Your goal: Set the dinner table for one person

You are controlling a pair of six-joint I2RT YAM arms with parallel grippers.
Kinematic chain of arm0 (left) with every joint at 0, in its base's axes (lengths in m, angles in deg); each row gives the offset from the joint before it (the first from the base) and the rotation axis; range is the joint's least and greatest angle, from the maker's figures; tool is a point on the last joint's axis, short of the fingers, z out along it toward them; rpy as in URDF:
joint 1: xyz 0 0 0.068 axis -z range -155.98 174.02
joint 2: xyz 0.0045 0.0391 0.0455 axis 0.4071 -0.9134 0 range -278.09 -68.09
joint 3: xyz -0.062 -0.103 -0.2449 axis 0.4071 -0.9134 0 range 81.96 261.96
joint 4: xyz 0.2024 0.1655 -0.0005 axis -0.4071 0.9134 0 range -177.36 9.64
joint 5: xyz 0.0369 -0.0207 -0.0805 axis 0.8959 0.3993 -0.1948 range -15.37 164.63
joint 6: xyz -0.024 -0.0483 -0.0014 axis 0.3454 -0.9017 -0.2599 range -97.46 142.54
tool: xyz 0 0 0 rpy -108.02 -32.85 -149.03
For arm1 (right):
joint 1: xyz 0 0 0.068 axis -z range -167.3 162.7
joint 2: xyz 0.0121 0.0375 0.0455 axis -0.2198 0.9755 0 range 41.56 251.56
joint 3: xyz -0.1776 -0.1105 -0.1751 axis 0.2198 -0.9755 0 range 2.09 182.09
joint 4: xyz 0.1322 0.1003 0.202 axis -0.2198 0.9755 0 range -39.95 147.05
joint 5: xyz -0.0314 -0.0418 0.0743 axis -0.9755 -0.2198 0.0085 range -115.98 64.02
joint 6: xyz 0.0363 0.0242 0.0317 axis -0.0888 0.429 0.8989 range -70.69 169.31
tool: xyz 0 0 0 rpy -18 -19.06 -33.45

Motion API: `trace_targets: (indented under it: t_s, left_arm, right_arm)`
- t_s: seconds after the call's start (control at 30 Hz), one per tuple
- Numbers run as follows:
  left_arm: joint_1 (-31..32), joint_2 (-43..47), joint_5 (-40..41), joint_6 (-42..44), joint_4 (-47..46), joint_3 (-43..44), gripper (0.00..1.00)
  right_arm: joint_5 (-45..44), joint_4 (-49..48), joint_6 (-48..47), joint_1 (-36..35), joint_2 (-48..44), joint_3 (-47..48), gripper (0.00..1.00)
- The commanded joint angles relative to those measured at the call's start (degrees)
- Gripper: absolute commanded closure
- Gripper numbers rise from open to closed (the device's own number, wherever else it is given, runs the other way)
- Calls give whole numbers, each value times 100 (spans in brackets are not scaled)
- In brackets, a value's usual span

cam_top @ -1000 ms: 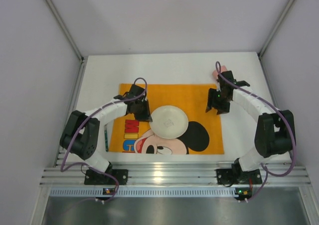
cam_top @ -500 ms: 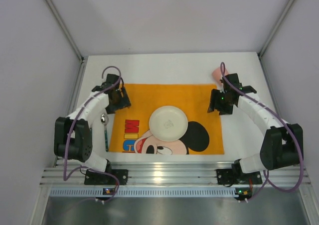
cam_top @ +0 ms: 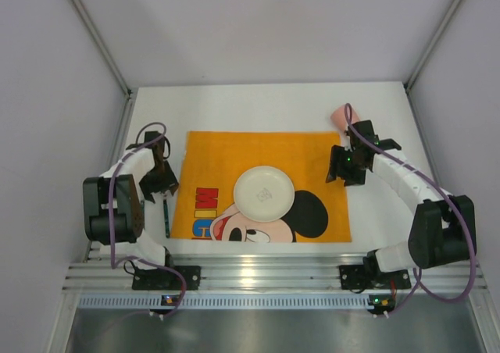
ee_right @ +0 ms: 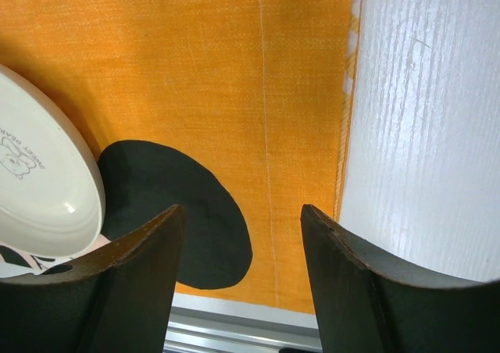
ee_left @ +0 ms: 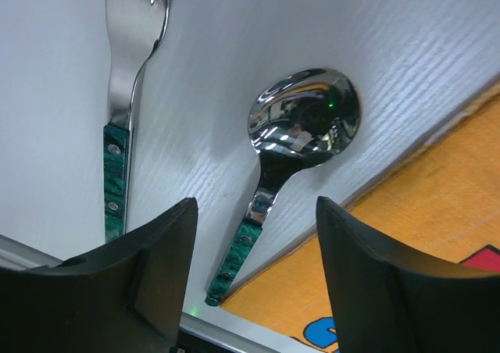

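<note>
The white dinner table point(cam_top: 258, 107) carries an orange Mickey Mouse mat point(cam_top: 226, 154) with a white plate point(cam_top: 264, 193) on it. A spoon point(ee_left: 303, 120) and a fork point(ee_left: 123, 95), both with green handles, lie on the bare table left of the mat. My left gripper point(cam_top: 158, 181) is open and empty above the spoon's handle point(ee_left: 238, 251), which lies between the fingers. My right gripper point(cam_top: 344, 171) is open and empty over the mat's right edge point(ee_right: 344, 119). The plate's rim also shows in the right wrist view point(ee_right: 39, 189).
A pink cup point(cam_top: 341, 116) stands on the table behind the right gripper, off the mat's far right corner. White walls enclose the table on three sides. A metal rail point(cam_top: 258, 275) runs along the near edge.
My left gripper has moved left from beside the plate, off the mat, to over the spoon. The plate stays on the mat. My right gripper has shifted only slightly.
</note>
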Motion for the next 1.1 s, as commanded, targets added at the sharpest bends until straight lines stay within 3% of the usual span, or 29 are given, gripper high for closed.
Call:
trace_targets:
  t_s: [0.0,0.23,0.4,0.5,0.53,0.6,0.63,0.73,0.9,0.97,1.03,1.07]
  left_arm:
    - [-8,-57,210,146,104,-125,36]
    - [-52,-565,35,164,-10,-90,55]
    - [-52,-742,166,76,-186,-72,59]
    - [-52,-917,262,76,-317,-2,67]
    - [-52,-1057,298,84,-335,51,76]
    - [-52,-1207,429,119,-362,147,82]
    - [-52,-1330,456,137,-353,252,93]
    - [-52,-1200,483,146,-213,516,100]
    - [1,-480,921,304,130,1296,100]
    - [27,-417,1062,392,367,1666,100]
    - [132,-382,1115,375,534,2203,100]
    - [176,-382,1063,348,561,2352,100]
  right_arm:
    - [0,-137,-80,54,33,103,38]
    - [26,-154,-124,46,261,235,38]
    - [35,-172,-133,54,367,262,39]
    - [61,-198,-133,72,419,253,39]
    - [70,-207,-133,63,437,270,39]
    - [105,-233,-133,72,454,279,39]
    - [62,-225,-124,72,437,288,38]
    - [-17,-242,-133,72,279,297,35]
    - [184,-356,-124,72,-72,358,18]
    - [517,-435,-159,72,-99,428,13]
    - [981,-575,-168,46,-143,551,0]
    - [1176,-628,-177,19,-143,587,0]
